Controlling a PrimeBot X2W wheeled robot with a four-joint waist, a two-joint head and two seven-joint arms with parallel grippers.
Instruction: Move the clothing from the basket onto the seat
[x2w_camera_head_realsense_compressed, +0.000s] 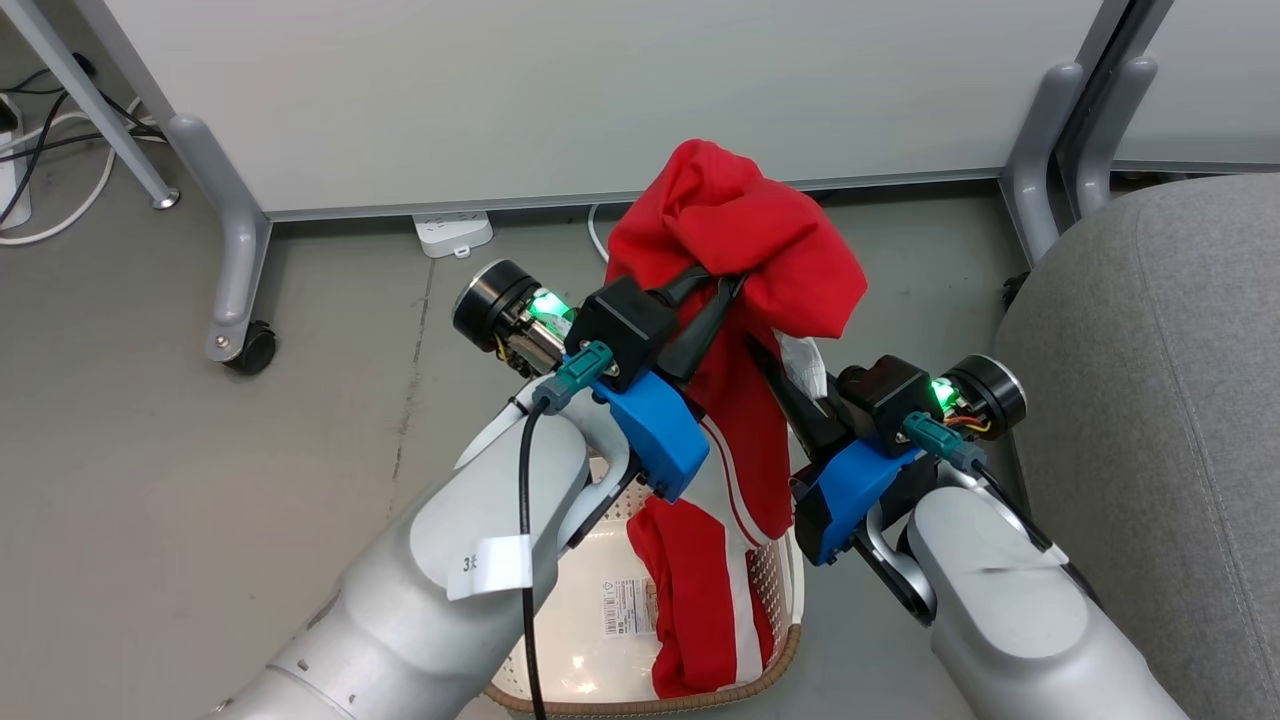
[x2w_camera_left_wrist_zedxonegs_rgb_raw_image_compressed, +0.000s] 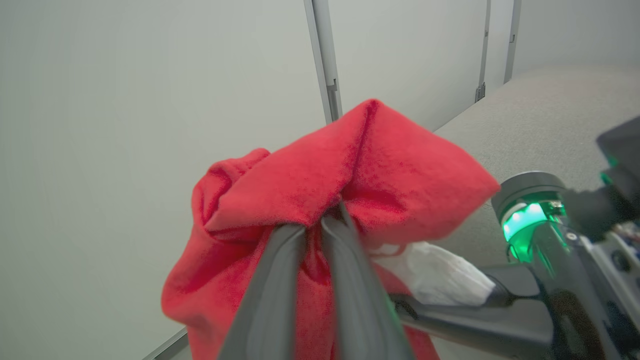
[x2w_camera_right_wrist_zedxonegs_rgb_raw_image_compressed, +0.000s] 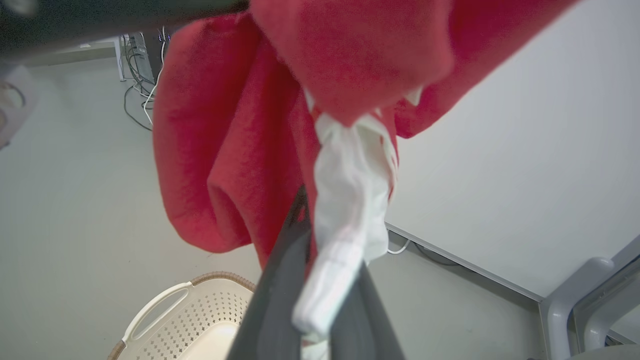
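Garment (x2w_camera_head_realsense_compressed: 735, 235), bright red, is held up in a bunch above the far end of the basket (x2w_camera_head_realsense_compressed: 575, 610), clear of the rim at its top. Its lower part hangs down toward the basket's right wall and shows white stripes there.

Left gripper (x2w_camera_head_realsense_compressed: 728, 285): above the basket, fingers drawn together and pinching a fold of red cloth. In the left wrist view the cloth bulges out on both sides of the two fingertips.

Right gripper (x2w_camera_head_realsense_compressed: 762, 352): above the basket's right side and just beside the left gripper. It is closed on a white band (x2w_camera_right_wrist_zedxonegs_rgb_raw_image_compressed: 350, 200) of the same garment. In the right wrist view the band runs down between the fingers, with red cloth draped above it.

More red cloth (x2w_camera_head_realsense_compressed: 690, 600) with a white band lies inside the basket against its right wall. I cannot tell whether it is a separate piece or the tail of the raised garment.

Basket stands on the grey floor (x2w_camera_head_realsense_compressed: 200, 480), cream with a perforated wall and a brown rim. A barcode sticker (x2w_camera_head_realsense_compressed: 628, 607) lies on its bare bottom, left of the red cloth.

Seat (x2w_camera_head_realsense_compressed: 1160, 420), grey fabric, is right of the basket, near it but apart, with no clothing on the part in view.

White panel (x2w_camera_head_realsense_compressed: 600, 90) on grey legs stands beyond the basket's far end. A white power strip (x2w_camera_head_realsense_compressed: 453, 235) lies on the floor at its foot.
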